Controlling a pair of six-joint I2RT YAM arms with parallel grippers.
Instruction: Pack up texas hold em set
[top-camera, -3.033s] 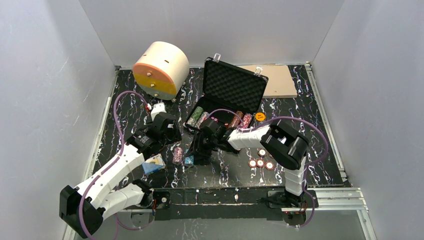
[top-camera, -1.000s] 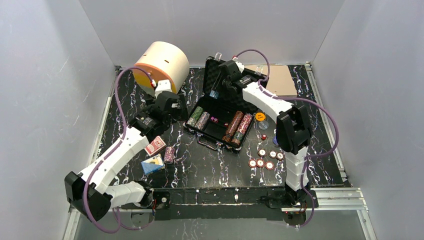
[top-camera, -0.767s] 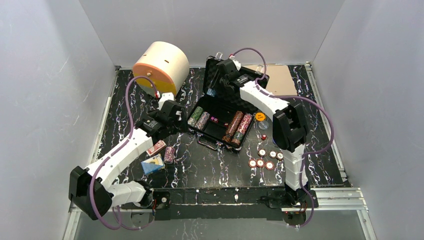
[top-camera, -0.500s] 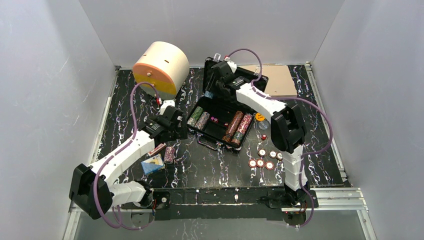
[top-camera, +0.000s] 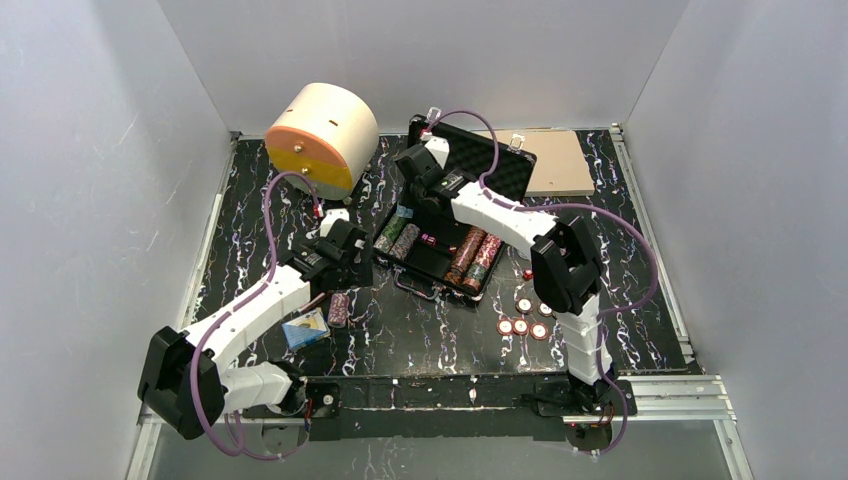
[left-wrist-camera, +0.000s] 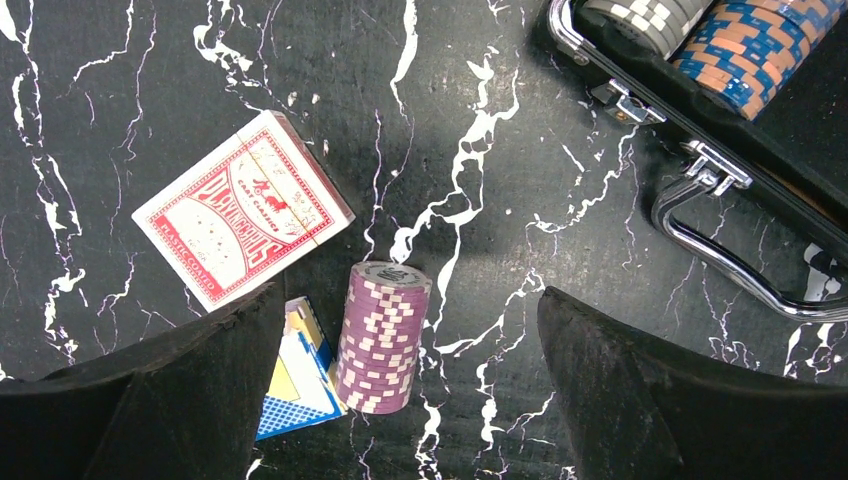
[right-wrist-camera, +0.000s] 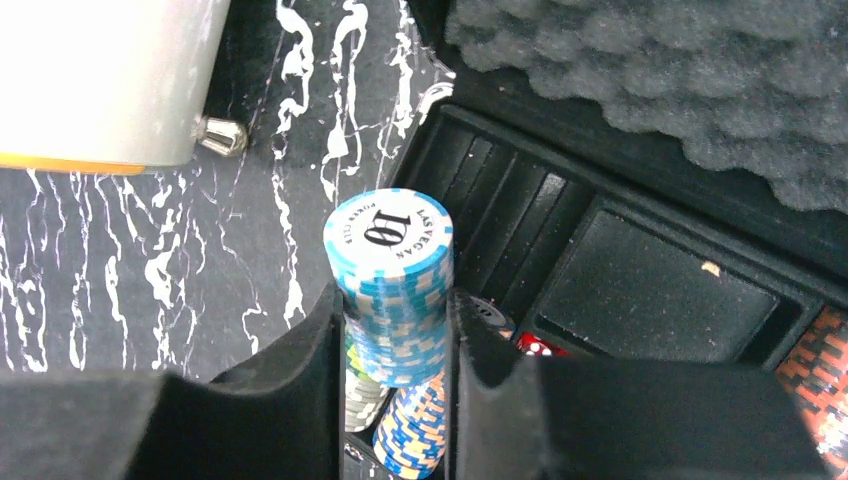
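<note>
- Right end effector (right-wrist-camera: 392, 335) is clamped on a blue chip stack (right-wrist-camera: 390, 270), held over the left end of the open briefcase (right-wrist-camera: 650, 290).
- Left end effector (left-wrist-camera: 405, 310) gapes wide, empty, above a purple chip stack (left-wrist-camera: 380, 335), a red deck (left-wrist-camera: 243, 222) and a blue deck (left-wrist-camera: 295, 385) on the bench (left-wrist-camera: 480, 120).
- Other stacks (top-camera: 476, 254) already sit in the trays.
- Roughly half packed, I judge: loose chips (top-camera: 520, 325) and both decks are left, and the lid is unlatched.

Left view: I find bare table (left-wrist-camera: 500, 250) between the purple chip stack (left-wrist-camera: 380, 335) and the case handle (left-wrist-camera: 715, 168). The red deck (left-wrist-camera: 243, 207) and blue deck (left-wrist-camera: 295, 385) crowd the stack's other side. Right view: the foam lid (right-wrist-camera: 650, 80) and cream cylinder (right-wrist-camera: 100, 80) stand near the open ribbed slot (right-wrist-camera: 500, 235).
</note>
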